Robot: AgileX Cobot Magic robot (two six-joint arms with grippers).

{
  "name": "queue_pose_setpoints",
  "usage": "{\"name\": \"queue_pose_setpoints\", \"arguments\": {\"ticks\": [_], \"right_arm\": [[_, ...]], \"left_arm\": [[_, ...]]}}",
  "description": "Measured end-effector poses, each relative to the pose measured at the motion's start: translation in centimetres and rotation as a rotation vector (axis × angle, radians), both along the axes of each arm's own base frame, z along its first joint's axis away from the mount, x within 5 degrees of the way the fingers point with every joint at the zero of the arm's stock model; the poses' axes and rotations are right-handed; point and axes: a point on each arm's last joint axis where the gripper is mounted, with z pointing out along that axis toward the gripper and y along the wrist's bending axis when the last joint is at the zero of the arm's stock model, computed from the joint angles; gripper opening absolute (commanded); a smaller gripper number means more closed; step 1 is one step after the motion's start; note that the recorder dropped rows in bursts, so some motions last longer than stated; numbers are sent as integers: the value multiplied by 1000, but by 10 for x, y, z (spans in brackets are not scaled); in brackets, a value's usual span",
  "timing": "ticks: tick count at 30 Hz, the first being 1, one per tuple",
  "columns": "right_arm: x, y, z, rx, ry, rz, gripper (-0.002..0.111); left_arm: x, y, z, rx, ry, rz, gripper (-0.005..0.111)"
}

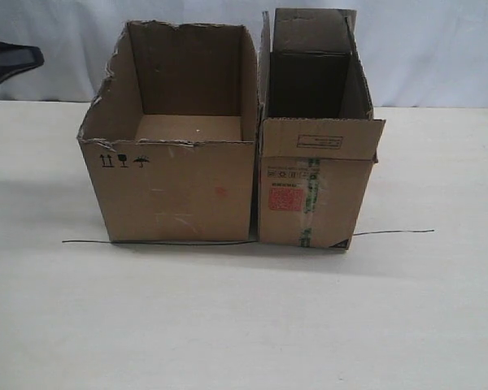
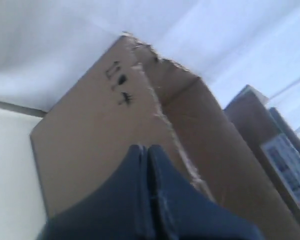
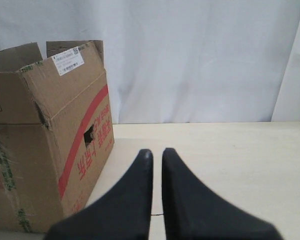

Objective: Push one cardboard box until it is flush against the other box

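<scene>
The cardboard box (image 1: 179, 191), wide with a ragged rim and black symbols, stands left of centre on the table. The other box (image 1: 313, 195), narrower with a red label and green tape, stands directly to its right. Their near sides appear to meet, with no gap showing. My left gripper (image 1: 8, 61) hovers at the far left, apart from the wide box. In the left wrist view the left gripper (image 2: 146, 148) is shut and empty, pointing at the cardboard box (image 2: 90, 135). My right gripper (image 3: 156, 152) has a narrow gap, holds nothing, and is beside the other box (image 3: 45, 135).
A thin black line (image 1: 390, 233) runs across the pale table (image 1: 244, 325) under the front edges of both boxes. A white curtain (image 1: 439, 49) closes the back. My right gripper is outside the exterior view.
</scene>
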Motion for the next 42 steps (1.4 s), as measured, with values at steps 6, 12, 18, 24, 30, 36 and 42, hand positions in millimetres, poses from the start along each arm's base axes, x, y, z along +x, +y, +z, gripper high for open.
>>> {"name": "queue_pose_setpoints", "arguments": {"ticks": [6, 12, 18, 24, 30, 36, 42], "right_arm": [[0, 0, 0, 0, 0, 0, 5], [0, 0, 0, 0, 0, 0, 5], [0, 0, 0, 0, 0, 0, 5], [0, 0, 0, 0, 0, 0, 5], [0, 0, 0, 0, 0, 0, 5], [0, 0, 0, 0, 0, 0, 5], [0, 0, 0, 0, 0, 0, 5]], "left_arm": [[-82, -25, 40, 133, -121, 20, 0], [-170, -43, 61, 352, -190, 178, 0], [-282, -73, 81, 457, -445, 330, 0], [-350, -85, 58, 398, -597, 461, 0], [-364, -79, 17, 358, -576, 528, 0], [-362, -78, 3, 344, -532, 526, 0], [-362, -78, 3, 337, -525, 536, 0]]}}
